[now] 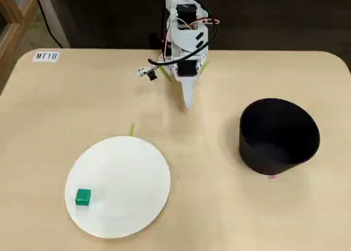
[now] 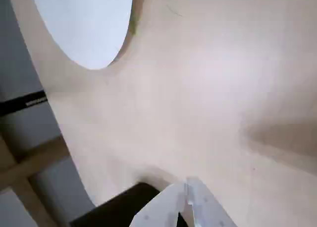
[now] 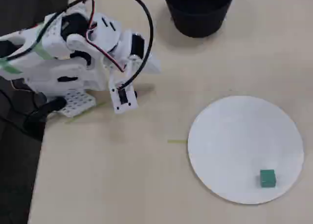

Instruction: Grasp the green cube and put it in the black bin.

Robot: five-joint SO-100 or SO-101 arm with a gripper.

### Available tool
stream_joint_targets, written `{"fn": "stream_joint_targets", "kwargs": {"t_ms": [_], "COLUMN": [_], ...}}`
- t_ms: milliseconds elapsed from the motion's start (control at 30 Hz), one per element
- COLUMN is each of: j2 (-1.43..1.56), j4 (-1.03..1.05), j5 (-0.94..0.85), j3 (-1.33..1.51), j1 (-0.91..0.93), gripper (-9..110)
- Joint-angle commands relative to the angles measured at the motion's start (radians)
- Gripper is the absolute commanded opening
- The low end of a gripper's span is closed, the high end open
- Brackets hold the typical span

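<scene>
Both fixed views showed the green cube (image 1: 83, 196) on the white plate (image 1: 131, 169); the wrist view caught only the plate's edge. The gripper (image 1: 188, 101) hung folded over bare table, fingers together, holding nothing, apart from the black bin (image 1: 278, 135).

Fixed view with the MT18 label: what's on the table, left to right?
MT18 label → green cube, sitting on the left part of the white plate → end effector, tip pointing down at the table → black bin.
</scene>
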Motion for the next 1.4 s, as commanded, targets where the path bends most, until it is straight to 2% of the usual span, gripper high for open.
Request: {"fn": "stream_joint_targets", "kwargs": {"t_ms": [0, 533, 633, 733, 867, 1000, 1167, 1367], "j2": [-0.002, -0.002, -0.028, -0.284, -0.779, -1.089, -1.281, -1.497], "j4": [-0.018, -0.048, -0.043, -0.035, 0.224, 0.419, 0.394, 0.322], "j5": [0.044, 0.023, 0.02, -0.002, -0.101, -0.212, -0.377, -0.499], "j3": [-0.005, -0.031, -0.215, -0.534, -1.155, -1.629, -1.736, -1.735], "j1": [0.044, 0.026, 0.051, 0.078, 0.107, 0.256, 0.442, 0.5], "gripper": [0, 0, 0, 0, 0, 0, 0, 0]}}
